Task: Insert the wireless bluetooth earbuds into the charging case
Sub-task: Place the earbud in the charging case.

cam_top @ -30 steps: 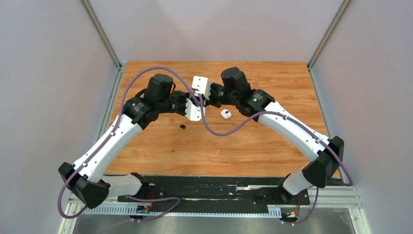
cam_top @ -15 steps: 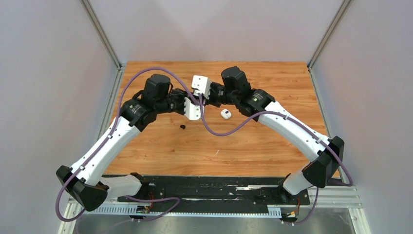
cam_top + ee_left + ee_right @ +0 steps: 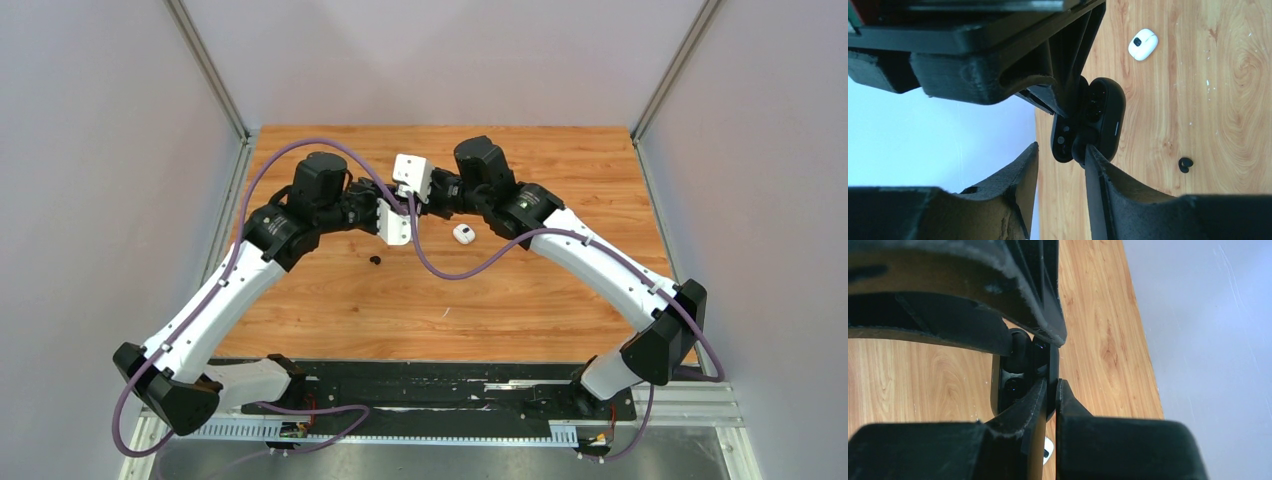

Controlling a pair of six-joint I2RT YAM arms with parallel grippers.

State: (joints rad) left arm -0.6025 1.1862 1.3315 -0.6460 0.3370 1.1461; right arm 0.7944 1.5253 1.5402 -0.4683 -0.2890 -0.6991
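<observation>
A black hinged charging case point(image 3: 1104, 116) hangs open in the air between my two grippers, its dark earbud cavities point(image 3: 1012, 386) showing. My right gripper point(image 3: 1052, 384) is shut on one thin wall of the case. My left gripper point(image 3: 1062, 150) is open. One of its fingertips point(image 3: 1092, 159) touches a black rounded earbud point(image 3: 1079, 145) at the case's hinge side. A second small black earbud point(image 3: 376, 260) lies on the table and also shows in the left wrist view point(image 3: 1185, 165). In the top view the case is hidden under the gripper mounts point(image 3: 403, 200).
A white pebble-shaped piece with a dark patch point(image 3: 463, 234) lies on the wooden table point(image 3: 560, 170), right of the grippers; it also shows in the left wrist view point(image 3: 1143, 44). Grey walls enclose the table. A purple cable point(image 3: 450, 272) hangs across the middle.
My left arm has risen slightly and its gripper has opened a little wider. The right arm, the case and the things on the table have stayed put.
</observation>
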